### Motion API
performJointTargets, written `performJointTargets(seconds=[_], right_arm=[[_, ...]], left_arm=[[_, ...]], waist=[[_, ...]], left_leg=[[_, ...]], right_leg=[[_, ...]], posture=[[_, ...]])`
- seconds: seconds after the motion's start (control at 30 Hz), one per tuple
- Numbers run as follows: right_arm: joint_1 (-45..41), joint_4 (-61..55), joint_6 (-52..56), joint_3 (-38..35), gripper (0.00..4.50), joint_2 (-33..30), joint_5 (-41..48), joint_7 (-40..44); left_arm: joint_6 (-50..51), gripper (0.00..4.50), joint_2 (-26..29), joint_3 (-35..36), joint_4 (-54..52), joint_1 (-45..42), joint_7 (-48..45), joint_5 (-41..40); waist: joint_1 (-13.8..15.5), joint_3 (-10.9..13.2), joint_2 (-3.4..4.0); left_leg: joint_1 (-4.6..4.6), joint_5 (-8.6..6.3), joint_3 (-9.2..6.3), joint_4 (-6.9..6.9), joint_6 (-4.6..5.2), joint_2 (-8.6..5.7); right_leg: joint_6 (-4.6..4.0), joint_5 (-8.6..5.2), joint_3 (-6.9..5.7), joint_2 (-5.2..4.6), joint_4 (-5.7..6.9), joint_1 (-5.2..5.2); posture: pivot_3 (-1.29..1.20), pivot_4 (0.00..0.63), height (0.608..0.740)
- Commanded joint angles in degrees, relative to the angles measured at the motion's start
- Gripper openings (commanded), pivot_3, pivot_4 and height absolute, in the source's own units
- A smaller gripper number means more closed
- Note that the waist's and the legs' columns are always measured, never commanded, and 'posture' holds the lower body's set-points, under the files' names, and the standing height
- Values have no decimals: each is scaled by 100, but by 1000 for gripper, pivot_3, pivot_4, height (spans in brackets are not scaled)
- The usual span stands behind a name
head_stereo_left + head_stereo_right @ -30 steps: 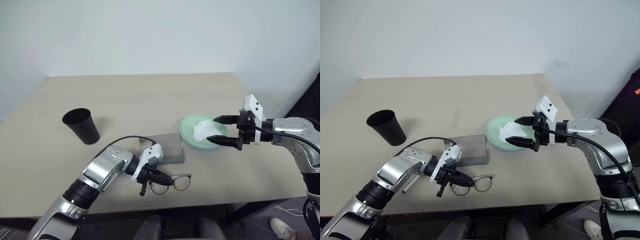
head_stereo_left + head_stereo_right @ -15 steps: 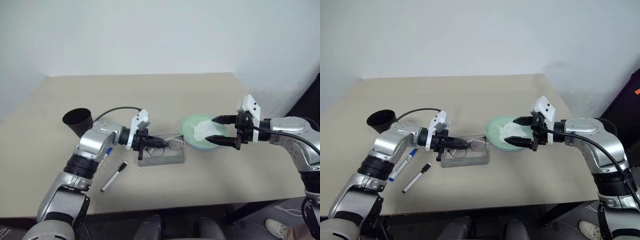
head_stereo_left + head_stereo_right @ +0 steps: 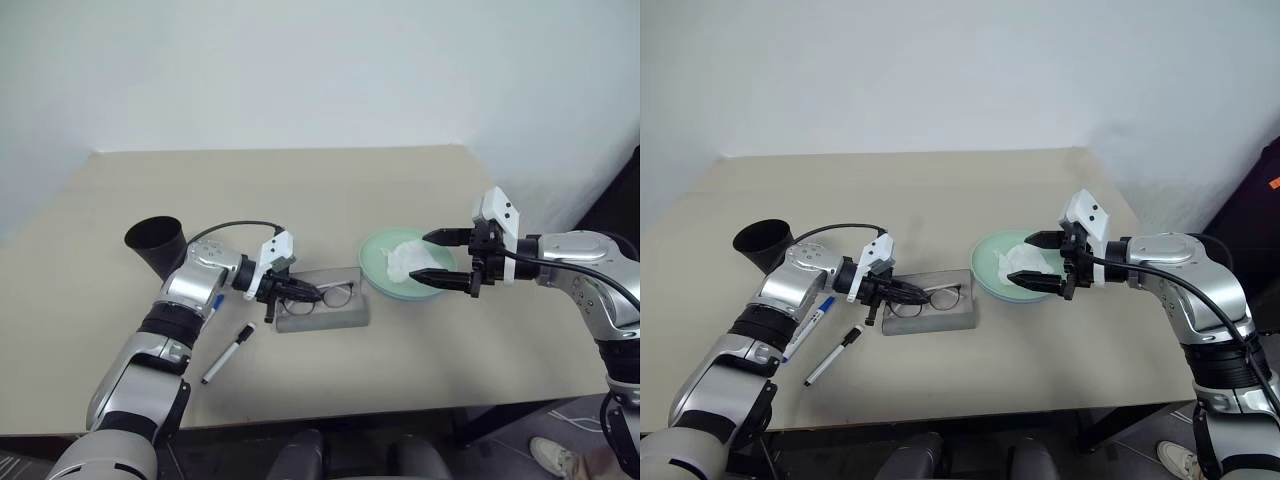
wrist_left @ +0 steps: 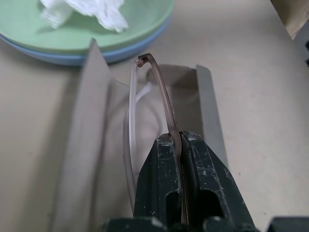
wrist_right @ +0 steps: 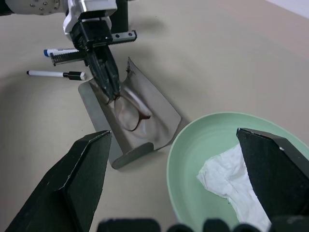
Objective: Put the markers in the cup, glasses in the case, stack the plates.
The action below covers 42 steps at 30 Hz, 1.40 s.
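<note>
The glasses (image 3: 328, 294), thin dark wire with round clear lenses, hang over the open grey case (image 3: 322, 311) near the middle of the table (image 3: 330, 190); the left gripper (image 3: 293, 291) is clamped tight on the frame's bridge, fingers pressed together; the case's grey lid stands raised along its far side. Left of the case, two slim white markers lie loose: the black-capped marker (image 3: 228, 353) nearer the front edge, the blue-capped marker (image 3: 813, 317) partly under the left forearm; the matte black cup (image 3: 152, 242) sits further left. Right of the case, the pale green plate (image 3: 379, 256) rests stacked on the light blue plate (image 4: 63, 56), a crumpled white tissue (image 3: 410, 260) inside; the right gripper (image 3: 437, 259) hovers over it, fingers spread wide, holding nothing. The far half of the smooth beige tabletop is bare; a plain pale wall stands behind.
</note>
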Motion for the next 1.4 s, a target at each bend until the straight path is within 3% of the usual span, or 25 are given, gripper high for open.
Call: performJointTargets(seconds=[0.03, 0.43, 0.73, 0.83, 1.17, 1.4], right_arm=[[-47, -127, -80, -164, 4500, -31, 18, -3], [-59, -74, -110, -126, 4500, 25, -2, -16], [-66, -95, -109, -111, 4500, 63, -8, -40], [-66, -96, -107, -111, 4500, 64, -22, -43], [-38, -119, -82, -126, 4500, 51, -12, -50], [-33, -113, -80, -110, 4500, 75, -8, -56]], left_arm=[[41, 23, 89, -63, -340, 98, -312, 27], [1244, 23, 478, -252, -1622, 554, -831, -423], [868, 23, 302, -197, -1497, 599, -560, -172], [794, 689, 264, -203, -1461, 637, -442, -134], [566, 3986, 367, 142, -1552, 541, -146, -238], [575, 3986, 268, 760, -1475, 217, 364, -426]], waist=[[1, 0, 0], [5, -1, 1], [0, -1, 1], [0, -1, 1], [0, -1, 1], [3, -1, 1]], left_leg=[[0, 0, 0, 0, 0, 0], [0, -3, -4, 1, 2, 1], [1, -4, -4, 4, 3, 0], [1, -4, -4, 4, 3, -1], [1, -4, -3, 5, 3, 0], [1, -4, -5, 5, 3, -2]], right_leg=[[0, 0, 0, 0, 0, 0], [0, 0, 0, 0, 1, 0], [0, 0, 0, -1, 0, 3], [0, 0, 0, 0, 0, 3], [1, 0, 0, -1, 0, 3], [1, 0, -1, -1, 0, 2]], posture=[[0, 0, 704], [0, 0, 704], [0, 0, 704], [0, 0, 704], [0, 0, 704], [0, 0, 704]])
